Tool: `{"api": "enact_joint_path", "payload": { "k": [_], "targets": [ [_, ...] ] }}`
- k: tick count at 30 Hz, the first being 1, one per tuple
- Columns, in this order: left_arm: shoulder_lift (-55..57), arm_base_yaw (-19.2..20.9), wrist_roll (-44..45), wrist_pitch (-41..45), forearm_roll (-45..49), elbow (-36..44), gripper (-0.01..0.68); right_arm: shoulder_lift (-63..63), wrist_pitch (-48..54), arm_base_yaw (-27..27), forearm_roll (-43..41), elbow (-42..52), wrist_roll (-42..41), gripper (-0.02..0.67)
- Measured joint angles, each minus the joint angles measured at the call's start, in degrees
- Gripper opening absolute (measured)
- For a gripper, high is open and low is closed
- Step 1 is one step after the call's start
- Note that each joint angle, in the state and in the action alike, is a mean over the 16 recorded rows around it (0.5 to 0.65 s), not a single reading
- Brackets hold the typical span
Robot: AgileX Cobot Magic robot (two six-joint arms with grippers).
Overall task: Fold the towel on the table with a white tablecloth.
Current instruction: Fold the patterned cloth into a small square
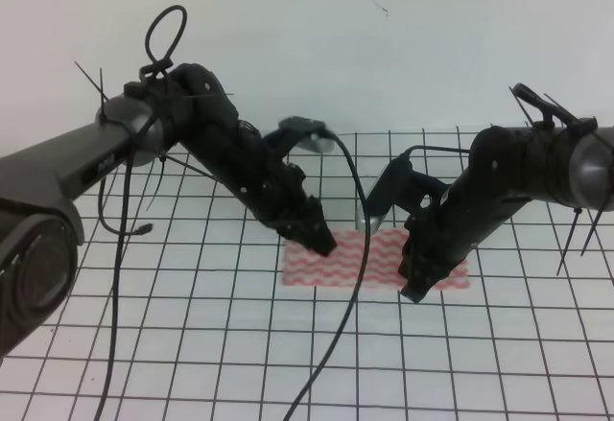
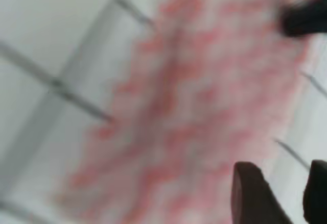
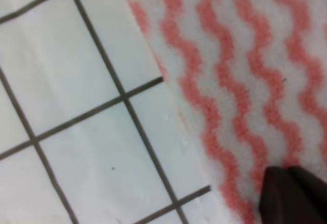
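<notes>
Left arm angled down toward 4 o'clock, left gripper slightly parted, right arm angled toward 7 o'clock, right gripper closed

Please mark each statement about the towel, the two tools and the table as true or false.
1. The towel lies flat on the table. True.
2. The towel has blue stripes. False: the stripes are pink-red and white.
3. The left tool is low at the towel's left end. True.
4. The right tool is raised far above the table. False: it is down at the towel's right part.
</notes>
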Motion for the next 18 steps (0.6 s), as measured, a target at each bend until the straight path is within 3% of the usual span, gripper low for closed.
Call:
{"api": "enact_joint_path", "payload": {
  "k": [10, 18],
  "targets": [
    [0.72, -0.29, -3.14, -8.72, 5.38, 0.08, 0.218, 0.0, 0.26, 0.0, -0.07, 0.0, 0.0, -0.001],
    [1.85, -1.58, -3.2, -8.46, 7.81, -0.08, 0.217, 0.0, 0.19, 0.0, -0.27, 0.0, 0.0, -0.001]
  ]
}}
